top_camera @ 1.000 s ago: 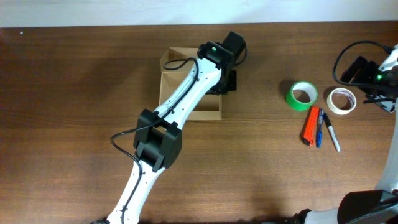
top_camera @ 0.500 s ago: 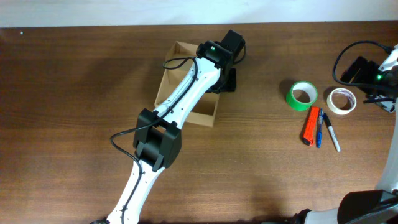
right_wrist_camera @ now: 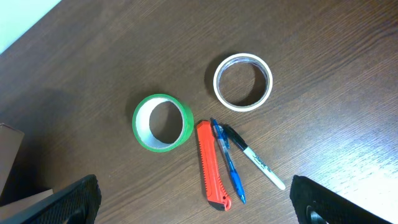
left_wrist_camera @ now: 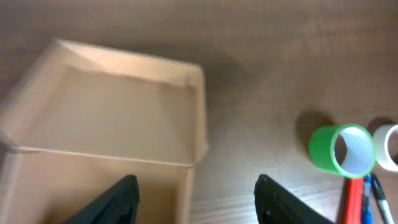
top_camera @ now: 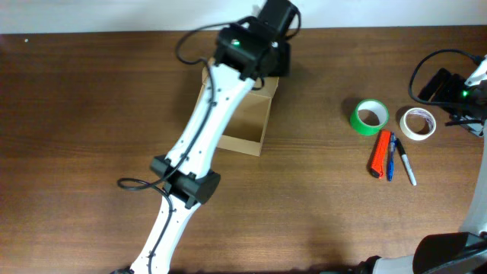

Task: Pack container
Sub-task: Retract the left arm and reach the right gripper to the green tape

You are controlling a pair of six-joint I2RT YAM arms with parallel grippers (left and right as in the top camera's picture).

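Observation:
The container (top_camera: 245,122) is an open, tan cardboard box at the middle back of the table, turned slightly askew. In the left wrist view the container (left_wrist_camera: 118,124) looks empty, with its flap lid lying open on the far side. My left gripper (top_camera: 274,59) hovers over the box's far right corner. Its fingers (left_wrist_camera: 196,196) are open and empty, one on each side of the box's right wall. My right gripper (top_camera: 445,87) is at the far right. In the right wrist view it (right_wrist_camera: 202,213) is wide open and empty, above the loose items.
A green tape roll (top_camera: 369,116), a white tape roll (top_camera: 419,122), an orange box cutter (top_camera: 378,154), a blue pen (top_camera: 391,156) and a marker (top_camera: 406,164) lie at the right. The right wrist view shows the green roll (right_wrist_camera: 161,122) and the cutter (right_wrist_camera: 211,165).
My left gripper has moved toward the table's far edge. The box has turned slightly clockwise and shifted. The right arm has not moved.

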